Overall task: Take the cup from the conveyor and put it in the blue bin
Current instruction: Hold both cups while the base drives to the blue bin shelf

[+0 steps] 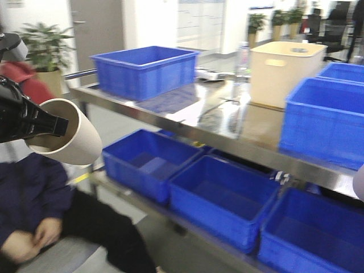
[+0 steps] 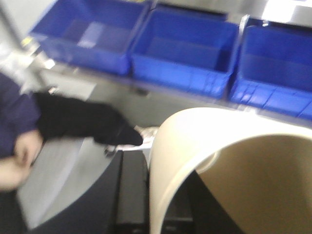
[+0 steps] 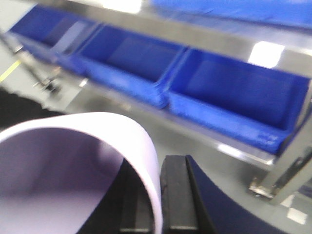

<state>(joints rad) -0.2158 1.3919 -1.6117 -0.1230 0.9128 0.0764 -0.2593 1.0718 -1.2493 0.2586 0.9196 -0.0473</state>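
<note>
My left gripper (image 1: pixel 57 128) is shut on the rim wall of a cream cup (image 1: pixel 71 139), held tilted in the air at the far left. In the left wrist view the cup (image 2: pixel 234 146) fills the right side, its wall pinched between my fingers (image 2: pixel 131 190). My right gripper (image 3: pixel 157 204) is shut on the wall of a pale lilac cup (image 3: pixel 73 161). Several blue bins stand on a steel rack: one on the top shelf (image 1: pixel 145 68), two at the right (image 1: pixel 327 119), and three on the lower shelf (image 1: pixel 224 196). The conveyor is out of view.
A cream tub with handle slots (image 1: pixel 284 68) stands on the steel shelf (image 1: pixel 227 122) between the upper blue bins. A seated person in dark clothes (image 1: pixel 34 193) is at the lower left, close under my left arm. Potted plants stand behind.
</note>
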